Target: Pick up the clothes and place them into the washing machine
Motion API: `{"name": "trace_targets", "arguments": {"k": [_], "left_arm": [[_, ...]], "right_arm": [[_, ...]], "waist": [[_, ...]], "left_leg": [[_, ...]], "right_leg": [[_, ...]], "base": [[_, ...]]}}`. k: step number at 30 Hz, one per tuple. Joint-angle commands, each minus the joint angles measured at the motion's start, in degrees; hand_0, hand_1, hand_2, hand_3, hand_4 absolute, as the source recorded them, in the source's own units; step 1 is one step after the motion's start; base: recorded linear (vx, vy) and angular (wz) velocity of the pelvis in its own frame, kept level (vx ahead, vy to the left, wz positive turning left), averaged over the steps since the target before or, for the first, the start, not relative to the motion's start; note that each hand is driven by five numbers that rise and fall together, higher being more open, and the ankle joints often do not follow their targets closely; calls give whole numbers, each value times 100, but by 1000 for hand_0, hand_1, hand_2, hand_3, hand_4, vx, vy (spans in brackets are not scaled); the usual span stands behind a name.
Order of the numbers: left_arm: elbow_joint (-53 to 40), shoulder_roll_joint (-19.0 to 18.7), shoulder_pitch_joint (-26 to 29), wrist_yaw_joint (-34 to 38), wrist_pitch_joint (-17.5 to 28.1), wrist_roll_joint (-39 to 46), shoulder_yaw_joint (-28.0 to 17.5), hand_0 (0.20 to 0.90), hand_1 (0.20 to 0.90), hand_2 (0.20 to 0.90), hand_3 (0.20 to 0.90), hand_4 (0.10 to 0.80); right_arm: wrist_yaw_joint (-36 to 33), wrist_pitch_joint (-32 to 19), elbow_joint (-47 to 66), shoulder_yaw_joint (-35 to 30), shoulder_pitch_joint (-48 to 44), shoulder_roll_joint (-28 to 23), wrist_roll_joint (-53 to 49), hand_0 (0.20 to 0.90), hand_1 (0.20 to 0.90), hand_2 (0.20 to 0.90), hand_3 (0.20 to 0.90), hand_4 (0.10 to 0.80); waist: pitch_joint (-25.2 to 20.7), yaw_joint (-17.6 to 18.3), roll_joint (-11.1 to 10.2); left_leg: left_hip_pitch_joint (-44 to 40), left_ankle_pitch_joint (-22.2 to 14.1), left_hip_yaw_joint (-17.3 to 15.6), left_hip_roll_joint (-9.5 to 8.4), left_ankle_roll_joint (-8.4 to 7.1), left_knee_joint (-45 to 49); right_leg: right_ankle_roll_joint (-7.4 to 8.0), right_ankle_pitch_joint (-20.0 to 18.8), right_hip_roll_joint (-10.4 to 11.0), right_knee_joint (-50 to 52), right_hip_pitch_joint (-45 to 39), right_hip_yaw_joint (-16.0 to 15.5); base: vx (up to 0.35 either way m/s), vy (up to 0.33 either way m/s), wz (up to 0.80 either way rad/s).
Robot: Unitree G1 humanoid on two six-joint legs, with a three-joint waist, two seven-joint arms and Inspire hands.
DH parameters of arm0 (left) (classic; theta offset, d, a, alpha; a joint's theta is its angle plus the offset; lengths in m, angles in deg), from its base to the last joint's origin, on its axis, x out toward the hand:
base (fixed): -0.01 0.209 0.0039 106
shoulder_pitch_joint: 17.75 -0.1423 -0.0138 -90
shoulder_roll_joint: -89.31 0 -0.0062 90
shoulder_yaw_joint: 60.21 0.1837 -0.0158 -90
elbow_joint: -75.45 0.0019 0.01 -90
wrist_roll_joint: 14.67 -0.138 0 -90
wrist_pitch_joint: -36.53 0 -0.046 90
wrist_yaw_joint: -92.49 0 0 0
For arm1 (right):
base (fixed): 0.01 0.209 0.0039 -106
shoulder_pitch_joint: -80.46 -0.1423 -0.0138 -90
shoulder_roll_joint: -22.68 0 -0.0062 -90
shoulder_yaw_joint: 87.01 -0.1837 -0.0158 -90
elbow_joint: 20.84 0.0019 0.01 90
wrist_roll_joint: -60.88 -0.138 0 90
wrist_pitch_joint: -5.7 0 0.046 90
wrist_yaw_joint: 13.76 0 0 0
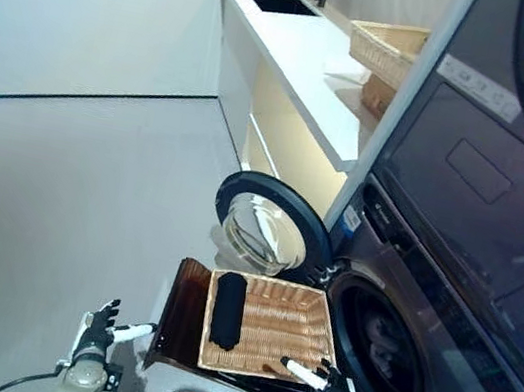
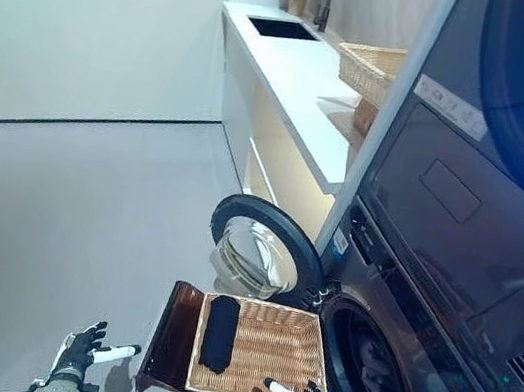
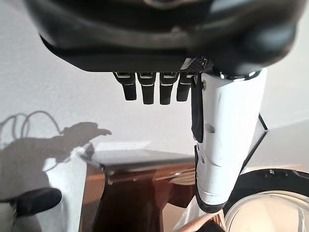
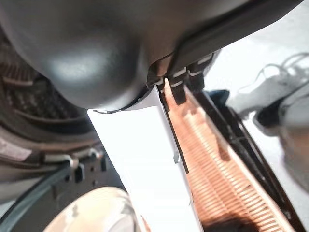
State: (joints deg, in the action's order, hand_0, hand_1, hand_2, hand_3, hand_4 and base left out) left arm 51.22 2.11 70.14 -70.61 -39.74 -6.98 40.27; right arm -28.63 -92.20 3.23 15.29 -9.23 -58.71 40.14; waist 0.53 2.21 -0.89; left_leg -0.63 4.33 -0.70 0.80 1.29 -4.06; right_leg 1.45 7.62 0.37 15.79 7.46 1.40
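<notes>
A basket (image 1: pixel 279 331) sits on a stand (image 1: pixel 182 316) at the centre, with a cloth (image 1: pixel 228 309) lying in its 9 o'clock side. The washer (image 1: pixel 387 350) stands at 3 o'clock of the basket, its door (image 1: pixel 267 227) swung open at 12 o'clock. A counter (image 1: pixel 296 60) runs behind toward 12, bearing a second basket (image 1: pixel 390 48). The left hand (image 1: pixel 102 325) is at 8 o'clock of the stand, the right hand (image 1: pixel 335 387) at the basket's 5 o'clock corner.

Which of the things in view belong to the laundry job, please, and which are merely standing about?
Job:
black garment in the wicker tray
washing machine drum with open door
left hand and right hand, both empty

Standing about:
counter
sink
wicker baskets
</notes>
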Motion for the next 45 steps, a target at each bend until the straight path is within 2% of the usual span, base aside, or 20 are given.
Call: {"name": "trace_targets", "arguments": {"k": [1,3,4,6,7,8,10,11,12,13,17,19,20,22,23,27,30,36,38,45], "left_arm": [[-358,-144,451,37,303,-182,229,900,900,900,900,800],[-479,-129,471,-7,335,-145,333,900,900,900,900,800],[-510,-114,467,-35,369,-170,381,900,900,900,900,800],[-443,-63,401,-52,371,-166,398,900,900,900,900,800],[-443,-63,401,-52,371,-166,398,900,900,900,900,800],[-385,-8,330,-12,343,-87,340,900,900,900,900,800],[-255,7,353,10,314,-43,355,900,900,900,900,800],[-254,7,353,10,314,-43,355,900,900,900,900,800],[-213,10,440,21,295,-62,463,900,900,900,900,800],[-199,19,463,14,299,-100,543,900,900,900,900,800],[-322,-50,576,-40,281,-208,808,900,900,900,900,800],[-388,-87,575,-48,279,-225,836,900,900,900,900,800],[-418,-137,610,-31,267,-224,869,900,900,900,900,800],[-461,-200,631,-29,256,-246,867,900,900,900,900,800],[-481,-246,635,-19,251,-232,834,900,900,900,900,800],[-793,-461,823,159,339,-8,723,900,900,900,900,800],[-996,-416,860,250,400,141,657,900,900,900,900,800],[-2026,-523,1072,393,615,323,768,900,900,900,900,800],[-2754,-616,1084,473,707,344,728,900,900,900,900,800],[-3638,-779,1197,689,822,199,625,900,900,900,900,800]], "right_arm": [[-27,-405,403,101,-376,-110,74,900,900,900,900,800],[-37,-421,458,123,-384,-174,61,900,900,900,900,800],[-43,-415,387,175,-431,-201,153,900,900,900,900,800],[-83,-391,202,260,-569,-256,266,900,900,900,900,800],[-83,-391,202,260,-569,-256,266,900,900,900,900,800],[-138,-362,97,277,-697,-265,354,900,900,900,900,800],[-176,-308,31,307,-825,-278,468,900,900,900,900,800],[-176,-308,31,307,-825,-278,468,900,900,900,900,800],[-221,-299,44,329,-897,-337,471,900,900,900,900,800],[-242,-283,9,311,-949,-384,515,900,900,900,900,800],[-311,-225,-116,291,-1152,-394,584,900,900,900,900,800],[-330,-212,-142,307,-1227,-396,589,900,900,900,900,800],[-354,-165,-245,317,-1383,-374,642,900,900,900,900,800],[-350,-124,-238,394,-1525,-340,722,900,900,900,900,800],[-365,-116,-229,425,-1601,-325,748,900,900,900,900,800],[-479,-36,-199,768,-2268,-147,909,900,900,900,900,800],[-573,-33,-227,868,-2432,-144,918,900,900,900,900,800],[-878,-51,-131,1059,-3097,-143,835,900,900,900,900,800],[-1055,-101,-55,1113,-3397,-238,793,900,900,900,900,800],[-1359,-194,-203,1098,-4273,-340,571,900,900,900,900,800]], "waist": [[-249,-24,-269],[-82,-34,-334],[0,-105,-375],[43,-226,-412],[44,-226,-411],[-5,-234,-443],[-104,-199,-389],[-97,-202,-390],[-111,-202,-236],[-123,-199,-143],[-123,-166,27],[-63,-189,20],[-3,-256,-5],[44,-321,-34],[92,-356,-44],[403,-657,-118],[425,-690,-197],[1059,-753,-206],[1286,-794,-210],[1510,-954,-254]], "left_leg": [[286,-769,-390,-622,-81,1039],[690,-690,-433,-569,-214,1824],[921,-585,-217,-627,-267,2404],[1099,-591,166,-669,-208,2853],[1098,-592,167,-669,-208,2854],[1121,-675,141,-303,-134,2505],[905,-423,-121,344,-279,1424],[893,-420,-123,344,-279,1415],[925,74,-180,687,-489,679],[798,217,-192,734,-572,318],[573,166,-226,578,-640,-24],[553,127,-212,516,-596,40],[638,22,-298,365,-521,209],[660,-64,-401,272,-428,234],[673,-82,-455,260,-385,217],[972,-22,-745,306,-393,205],[1009,-54,-713,235,-392,189],[1932,-127,-549,241,-356,941],[2452,-209,-444,235,-353,1332],[3263,-229,-262,252,-369,1584]], "right_leg": [[315,-993,62,-1221,-253,-48],[209,-1060,121,-1310,-348,-81],[140,-1124,124,-1360,-369,-29],[115,-1191,152,-1513,-472,56],[115,-1191,152,-1514,-473,56],[213,-1208,261,-1645,-564,108],[338,-1134,357,-1775,-595,41],[338,-1134,358,-1776,-602,43],[387,-1045,338,-1900,-640,-23],[412,-994,337,-1985,-714,-79],[524,-1019,509,-2013,-680,-171],[559,-1051,577,-2007,-682,-126],[645,-1056,763,-1909,-635,-79],[682,-1031,831,-1675,-484,9],[697,-1025,840,-1478,-348,7],[693,-1239,1010,-1322,214,-1004],[684,-1326,1037,-1490,170,-981],[630,-1362,1140,-1170,855,-1072],[590,-1345,1143,-1016,1198,-1133],[592,-1272,1175,-755,1856,-1253]], "base": [[-76,-85,-1],[-117,-82,8],[-75,-63,12],[-9,-22,-11],[61,29,-32],[77,71,-31],[90,95,-24],[83,143,-19],[96,156,-8],[133,200,8],[107,152,29],[107,137,-4],[118,167,2],[110,178,-2],[-21,117,-15],[-135,48,-65],[95,37,-27],[-168,-9,17],[-52,-10,20],[-22,14,11]]}}
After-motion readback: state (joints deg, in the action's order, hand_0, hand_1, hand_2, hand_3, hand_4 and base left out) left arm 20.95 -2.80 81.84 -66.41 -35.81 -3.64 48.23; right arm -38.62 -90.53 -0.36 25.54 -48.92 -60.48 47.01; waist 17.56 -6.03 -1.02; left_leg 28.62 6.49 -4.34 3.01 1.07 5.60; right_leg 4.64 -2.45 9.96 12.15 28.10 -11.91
